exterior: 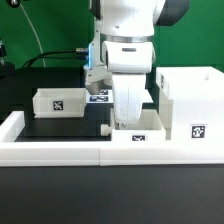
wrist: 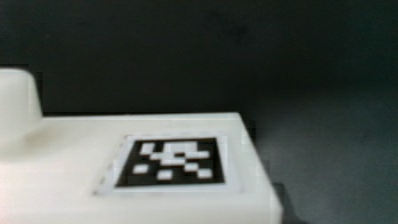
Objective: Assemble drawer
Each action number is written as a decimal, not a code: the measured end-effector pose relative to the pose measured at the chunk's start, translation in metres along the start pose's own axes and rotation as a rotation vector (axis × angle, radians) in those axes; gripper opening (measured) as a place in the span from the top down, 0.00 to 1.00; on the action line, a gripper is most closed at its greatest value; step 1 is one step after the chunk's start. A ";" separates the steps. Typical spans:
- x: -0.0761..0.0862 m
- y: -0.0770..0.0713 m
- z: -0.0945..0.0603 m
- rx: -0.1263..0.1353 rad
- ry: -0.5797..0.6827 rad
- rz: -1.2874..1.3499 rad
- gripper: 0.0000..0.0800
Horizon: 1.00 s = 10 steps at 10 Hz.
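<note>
In the exterior view the tall white box shell (exterior: 192, 98) stands at the right with its tag facing front. One small white tray (exterior: 58, 101) sits at the left on the black table. A second tray (exterior: 150, 127) sits in the middle against the front rail. My gripper (exterior: 120, 124) reaches down at this tray's left end; its fingertips are hidden against the white plastic. The wrist view is blurred and shows a white tagged face (wrist: 173, 163) close up, with a white upright part (wrist: 15, 105) beside it. My fingers do not show clearly there.
The long low white rail (exterior: 60, 150) runs across the table. The marker board (exterior: 100, 96) lies behind my arm. Black table top (exterior: 70, 128) lies between the left tray and the middle tray. Cables and dark gear stand at the back left.
</note>
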<state>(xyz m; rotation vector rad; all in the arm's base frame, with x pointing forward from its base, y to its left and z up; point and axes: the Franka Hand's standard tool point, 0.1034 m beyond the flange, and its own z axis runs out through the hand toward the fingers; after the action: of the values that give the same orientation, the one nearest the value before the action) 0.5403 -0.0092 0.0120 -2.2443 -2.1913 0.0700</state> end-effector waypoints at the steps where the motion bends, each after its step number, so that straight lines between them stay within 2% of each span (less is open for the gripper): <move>1: 0.000 -0.001 0.000 0.001 0.000 0.001 0.95; 2: 0.000 -0.001 0.001 -0.002 0.001 0.001 0.95; 3: 0.000 0.000 0.001 -0.025 0.004 0.002 0.95; 5: -0.001 -0.001 0.002 -0.022 0.004 0.003 0.95; 7: 0.000 0.000 0.003 -0.051 0.009 0.005 0.95; 10: 0.000 0.001 0.002 -0.048 0.008 0.012 0.95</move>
<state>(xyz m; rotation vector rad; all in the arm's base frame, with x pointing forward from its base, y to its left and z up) 0.5410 -0.0096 0.0095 -2.2781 -2.1993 0.0081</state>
